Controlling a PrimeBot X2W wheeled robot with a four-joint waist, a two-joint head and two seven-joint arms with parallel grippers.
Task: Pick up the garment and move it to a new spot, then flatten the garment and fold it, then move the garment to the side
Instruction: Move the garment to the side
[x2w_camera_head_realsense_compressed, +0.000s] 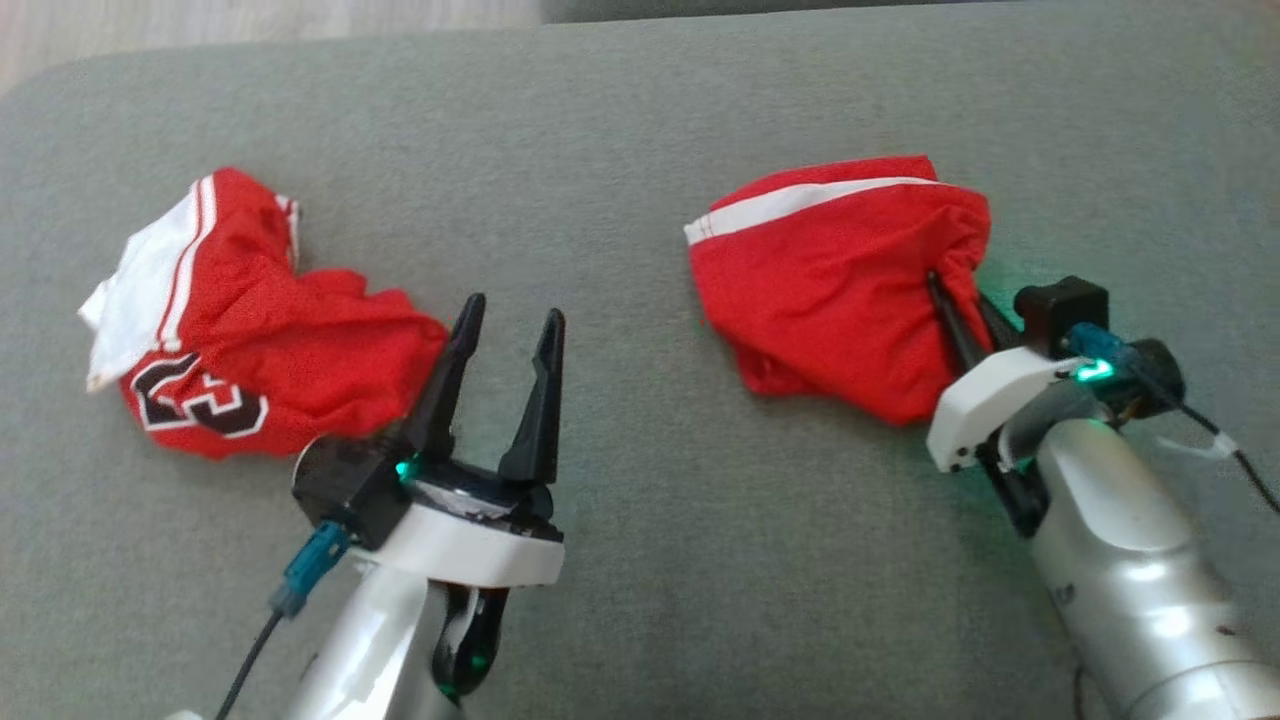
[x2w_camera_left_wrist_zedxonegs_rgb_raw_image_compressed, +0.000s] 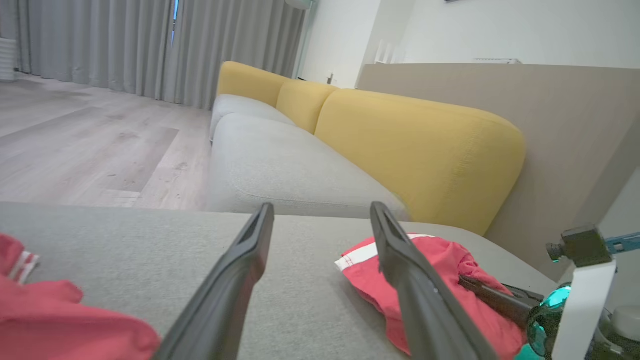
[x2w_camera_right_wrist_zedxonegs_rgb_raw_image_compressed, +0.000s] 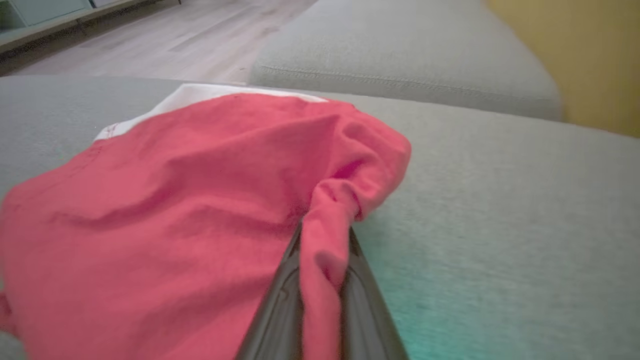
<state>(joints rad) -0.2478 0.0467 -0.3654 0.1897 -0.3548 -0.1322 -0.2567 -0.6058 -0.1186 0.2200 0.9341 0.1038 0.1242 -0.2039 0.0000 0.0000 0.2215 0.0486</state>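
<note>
- Two fingers of the right gripper pinched the right edge of the red garment.
- It lay crosswise on the grey cushion, white band pointing far-left.
- Right forearm angled in from lower right; left gripper gaped beside a numbered jersey.

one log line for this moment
right gripper: shut on right garment | left gripper: open, beside left garment | surface: grey cushion
</note>
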